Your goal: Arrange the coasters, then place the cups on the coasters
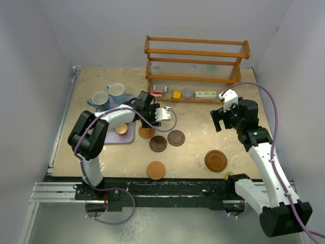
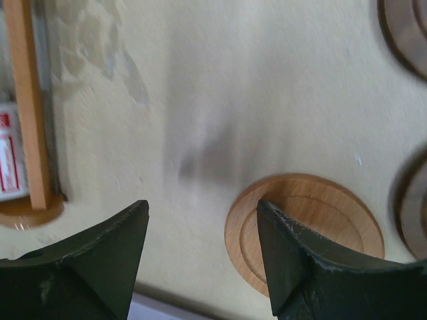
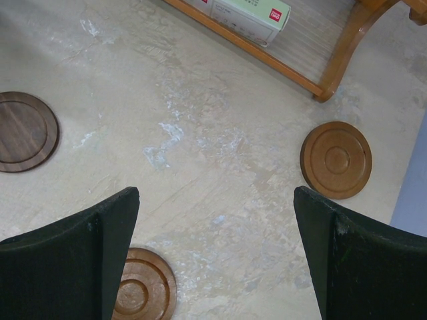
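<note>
Far left: two light blue cups (image 1: 100, 100) stand together on the lavender tray (image 1: 127, 141). They look glazed, fairly heavy and breakable, so best pinched across one wall at the rim. Next, left arm: elbow folded high, forearm reaching toward mid-worktop (image 1: 203, 127), wrist low. Left end effector (image 2: 201, 217): jaws parted, nothing between them, its right finger over the near edge of a light wooden coaster (image 2: 313, 220) lying just beside the tray. Coasters look thin, stiff and light (little rim to catch, likely to skid on the smooth top). Take one across its edge, fingertips pressed down. Dark coasters (image 1: 158, 144), two of them, lie just right of it. A pale coaster (image 1: 156, 170) sits nearer the bases, a ringed coaster (image 1: 215, 160) further right. Right arm: raised, stretched forward, right end effector (image 3: 215, 200) spread wide, empty, pointing down.
</note>
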Tool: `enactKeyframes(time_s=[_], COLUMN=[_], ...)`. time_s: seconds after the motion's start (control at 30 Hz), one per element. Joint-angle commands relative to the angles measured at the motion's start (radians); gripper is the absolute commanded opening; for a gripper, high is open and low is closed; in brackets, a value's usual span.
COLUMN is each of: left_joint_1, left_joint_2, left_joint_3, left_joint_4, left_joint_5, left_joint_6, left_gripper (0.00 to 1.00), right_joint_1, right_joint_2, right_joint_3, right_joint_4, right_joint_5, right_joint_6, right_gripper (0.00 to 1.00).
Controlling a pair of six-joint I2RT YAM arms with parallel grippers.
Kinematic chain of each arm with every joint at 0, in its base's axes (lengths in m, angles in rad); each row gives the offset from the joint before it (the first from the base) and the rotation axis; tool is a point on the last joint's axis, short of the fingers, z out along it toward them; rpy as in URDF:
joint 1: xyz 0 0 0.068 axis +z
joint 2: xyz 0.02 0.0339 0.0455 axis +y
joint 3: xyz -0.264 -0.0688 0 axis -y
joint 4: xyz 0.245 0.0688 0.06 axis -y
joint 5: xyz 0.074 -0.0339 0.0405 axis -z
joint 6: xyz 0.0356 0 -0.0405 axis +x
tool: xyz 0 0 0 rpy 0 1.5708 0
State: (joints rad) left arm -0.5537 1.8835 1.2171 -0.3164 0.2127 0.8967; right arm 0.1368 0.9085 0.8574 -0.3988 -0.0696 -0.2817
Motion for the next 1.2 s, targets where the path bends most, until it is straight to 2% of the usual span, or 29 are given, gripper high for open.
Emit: enactKeyframes(time_s=[0.0,0.23,0.57,0.87,1.17], left_joint_1=[-0.047,-0.061,-0.053,-0.049,0.06], left_joint_2=[0.115,0.16,-0.019,-0.259,-0.469], left_joint_3=[0.098,0.19,0.157,-0.066,-0.248], left_joint_4=[0.024,0.022,0.022,0.029,-0.021], left_joint_5=[0.009,0.004,0.097,0.153,0.149], left_joint_6=[-0.079,-0.125,-0.204,-0.148,-0.141], left_gripper=[0.63,0.63,0.66,0.7,0.71], right_joint_1=[0.002,0.002,0.003,0.032,0.269], right_joint_2=[0.001,0.0,0.005,0.089,0.339], right_joint_3=[0.009,0.004,0.016,0.099,0.114], right_joint_4=[0.017,0.02,0.009,-0.08,-0.022], right_joint_5=[0.018,0.027,-0.001,-0.066,-0.072], right_joint_6=[-0.014,-0.016,-0.016,-0.039,-0.081], right_gripper=[1.0,1.0,1.0,1.0,1.0])
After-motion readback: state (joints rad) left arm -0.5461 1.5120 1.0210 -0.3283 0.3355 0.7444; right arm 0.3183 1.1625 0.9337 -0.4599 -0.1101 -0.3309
